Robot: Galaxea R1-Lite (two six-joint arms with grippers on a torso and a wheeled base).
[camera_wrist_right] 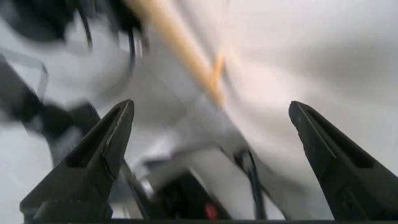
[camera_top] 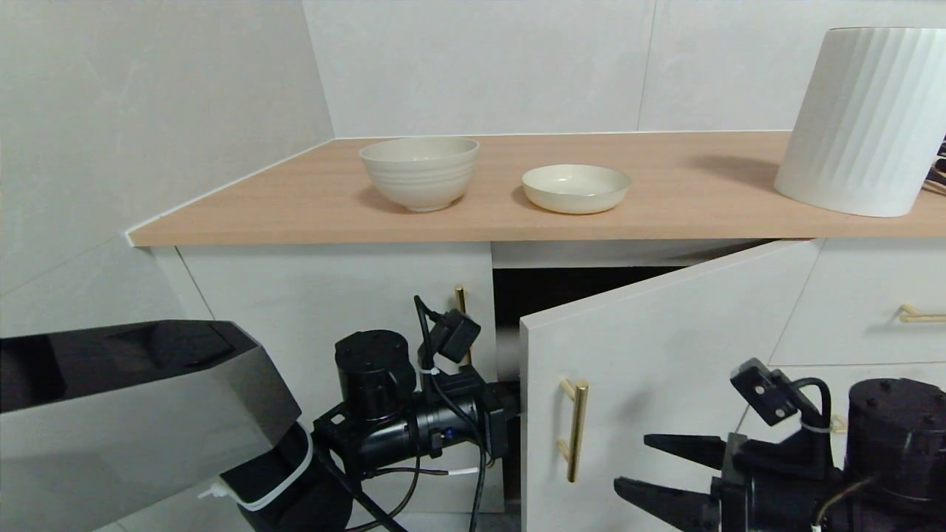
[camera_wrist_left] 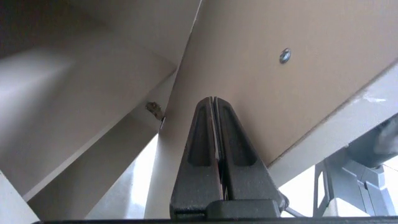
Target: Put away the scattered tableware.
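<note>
Currently two pieces of tableware are sitting on the wooden tabletop [camera_top: 295, 207]: a deep ribbed bowl [camera_top: 419, 171] toward the left and a shallow cream dish [camera_top: 576, 188] just to its right, apart from it. A tall white ribbed cylinder [camera_top: 861, 122] is standing at the tabletop's right end. Below, a white cabinet door [camera_top: 665, 332] is hanging partly open, its gold handle [camera_top: 575, 428] facing outward. The left gripper [camera_wrist_left: 213, 102] is sitting in the gap behind that door's edge, its fingers pressed together with nothing between them, close against the door's inner face. The right gripper [camera_top: 633, 463] is hovering low, just right of the handle, its fingers spread wide apart and holding nothing.
</note>
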